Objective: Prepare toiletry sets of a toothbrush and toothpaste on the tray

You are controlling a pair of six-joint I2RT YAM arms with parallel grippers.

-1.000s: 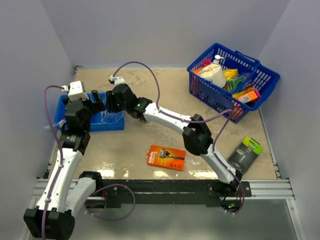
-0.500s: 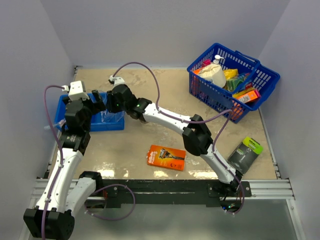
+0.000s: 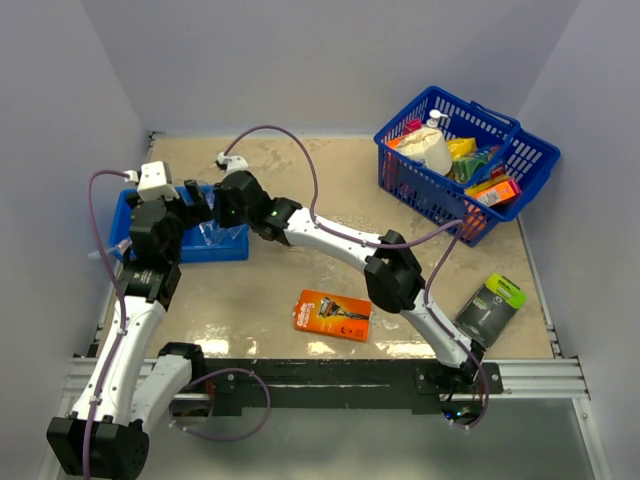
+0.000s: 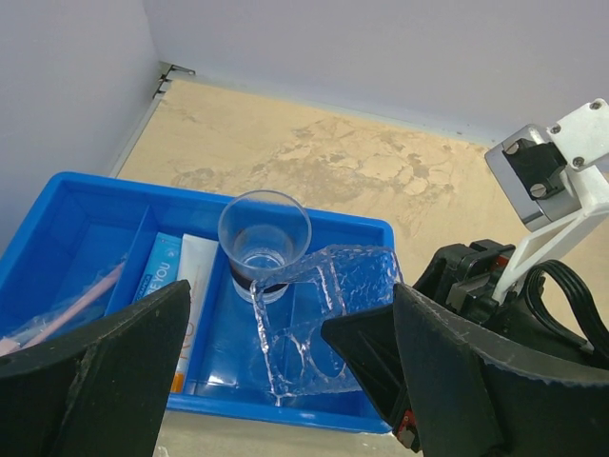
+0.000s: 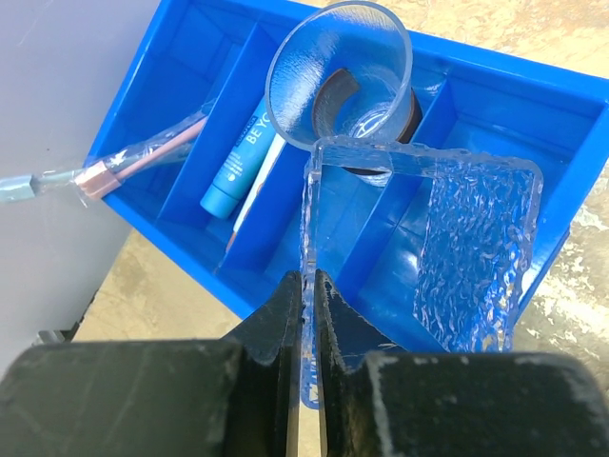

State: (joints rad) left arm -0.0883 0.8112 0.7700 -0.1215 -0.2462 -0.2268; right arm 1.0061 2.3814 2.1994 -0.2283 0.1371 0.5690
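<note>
The clear plastic tray (image 5: 476, 248) stands tilted on its edge in the blue compartment bin (image 5: 571, 124). My right gripper (image 5: 309, 286) is shut on its thin side wall. A clear cup (image 5: 347, 76) stands in the bin just behind the tray (image 4: 324, 314). A blue and white toothpaste (image 5: 238, 167) lies in a middle compartment. A wrapped pink toothbrush (image 5: 143, 157) lies in the leftmost compartment. My left gripper (image 4: 290, 305) hangs open above the bin's near edge and holds nothing. From above, both grippers crowd over the bin (image 3: 135, 215).
A blue wire basket (image 3: 465, 160) full of packaged goods stands at the back right. An orange razor pack (image 3: 333, 314) lies in the table's near middle. A black and green pack (image 3: 490, 308) lies near the right edge. Walls enclose the left, the back and the right.
My right gripper's jaws have closed on the tray's wall, and that arm has edged a little left. The left arm has not moved.
</note>
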